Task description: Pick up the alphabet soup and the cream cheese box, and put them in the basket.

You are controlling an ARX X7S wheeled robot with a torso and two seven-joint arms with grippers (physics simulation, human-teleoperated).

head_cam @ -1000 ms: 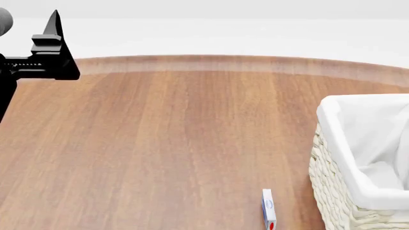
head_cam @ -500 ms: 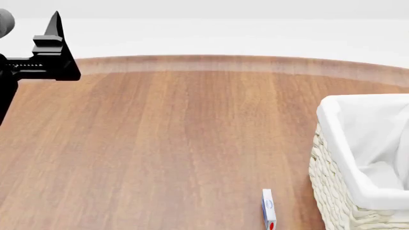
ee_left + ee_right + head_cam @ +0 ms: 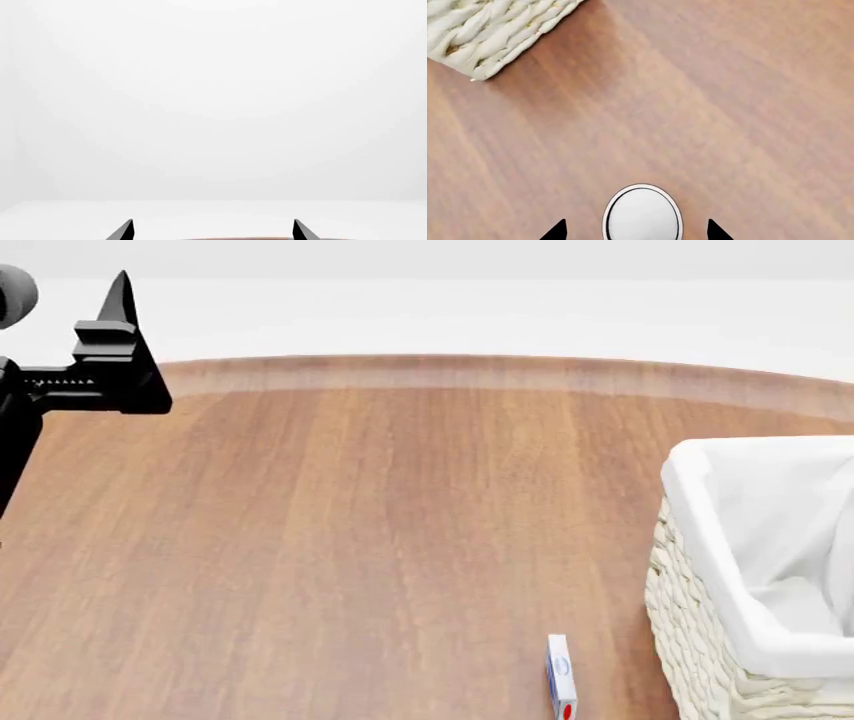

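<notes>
- Overhead, the head view shows a wooden table (image 3: pixel 374 540) with a curved far edge against a pale background.
- Left gripper (image 3: pixel 114 330): raised above the table's far left part, black, one pointed finger seen in profile. In the left wrist view its two fingertips (image 3: pixel 127 231) stand well apart with nothing between them, so the tool is spread and holds nothing; behind them lies only pale background and a thin strip of table edge.
- Basket (image 3: pixel 694 620): cream woven wicker with a white cloth liner folded over its rim, standing at the table's right edge and partly cut off by the frame. One woven corner (image 3: pixel 494 30) also appears in the right wrist view.
- Cream cheese box (image 3: pixel 561 680): thin white box with blue print and a red mark, standing on its narrow side near the table's near edge, just beside the basket's left wall but apart from it.
- Alphabet soup (image 3: pixel 642 212): seen from above as a silvery-white round top, upright on the wood, well apart from the basket corner.
- Right gripper (image 3: pixel 637 231): only its two dark fingertips show, one on either side of the can top with a gap on each side; the tool is spread around the can without touching it.
</notes>
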